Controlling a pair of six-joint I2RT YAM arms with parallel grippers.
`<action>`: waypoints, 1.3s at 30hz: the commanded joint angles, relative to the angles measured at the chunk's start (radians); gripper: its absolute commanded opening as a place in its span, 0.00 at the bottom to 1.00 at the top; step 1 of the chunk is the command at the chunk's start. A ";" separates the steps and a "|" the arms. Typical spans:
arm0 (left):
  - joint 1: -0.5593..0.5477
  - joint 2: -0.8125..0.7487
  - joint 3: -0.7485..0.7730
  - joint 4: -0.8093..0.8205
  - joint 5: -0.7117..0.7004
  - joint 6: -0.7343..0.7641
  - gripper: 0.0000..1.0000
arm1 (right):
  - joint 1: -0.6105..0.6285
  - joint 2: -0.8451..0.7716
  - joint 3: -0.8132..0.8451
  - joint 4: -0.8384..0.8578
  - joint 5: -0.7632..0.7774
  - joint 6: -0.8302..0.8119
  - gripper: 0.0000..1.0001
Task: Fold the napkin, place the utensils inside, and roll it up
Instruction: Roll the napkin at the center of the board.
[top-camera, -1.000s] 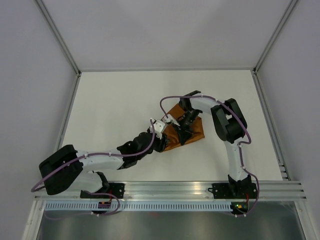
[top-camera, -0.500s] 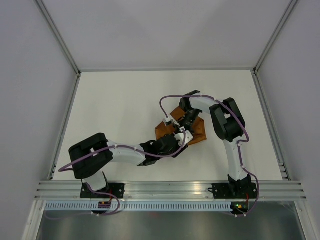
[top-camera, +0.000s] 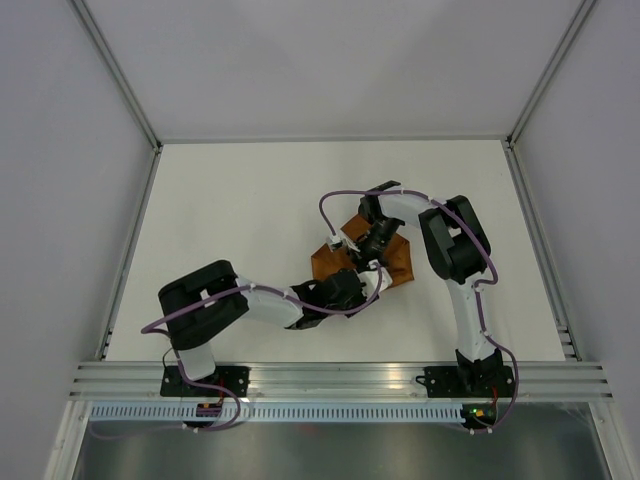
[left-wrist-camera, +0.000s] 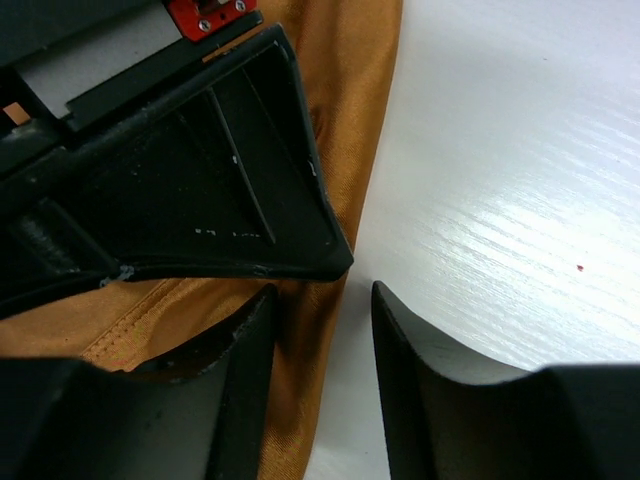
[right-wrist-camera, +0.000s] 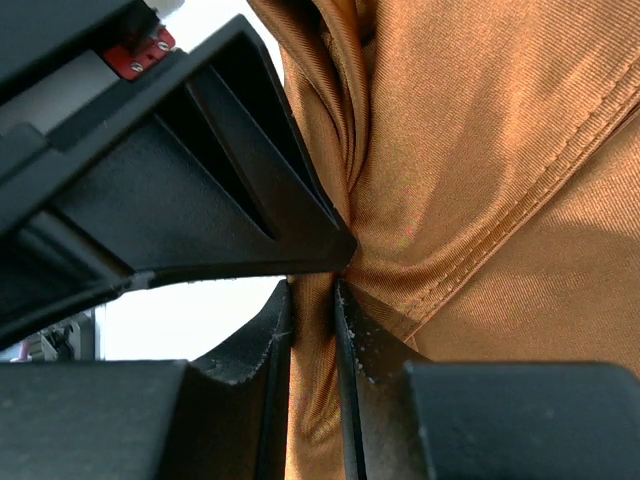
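1. Rust-brown napkin (top-camera: 322, 263), bunched up, approx mid-worktop (top-camera: 230, 200), a bit right of centre, partly hidden under both arm tips.
2. R jaws: nearly closed, pinching a bunched fold of napkin fabric btwn them (right wrist cam).
3. L jaws: part open w/ a clear gap, nothing clamped. Napkin's edge running thru that gap, one finger (left-wrist-camera: 235, 400) over fabric, the other over bare worktop.
4. L & R jaws tip-to-tip at the napkin's near side. Touching or not: can't tell.
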 joint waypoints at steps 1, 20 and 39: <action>0.007 0.032 0.047 -0.014 0.022 0.046 0.46 | -0.004 0.039 0.001 0.056 0.050 -0.021 0.00; 0.051 0.092 0.150 -0.250 0.200 -0.034 0.02 | -0.064 -0.190 -0.175 0.382 0.041 0.191 0.40; 0.180 0.178 0.317 -0.523 0.528 -0.193 0.02 | -0.330 -0.555 -0.435 0.832 0.058 0.514 0.53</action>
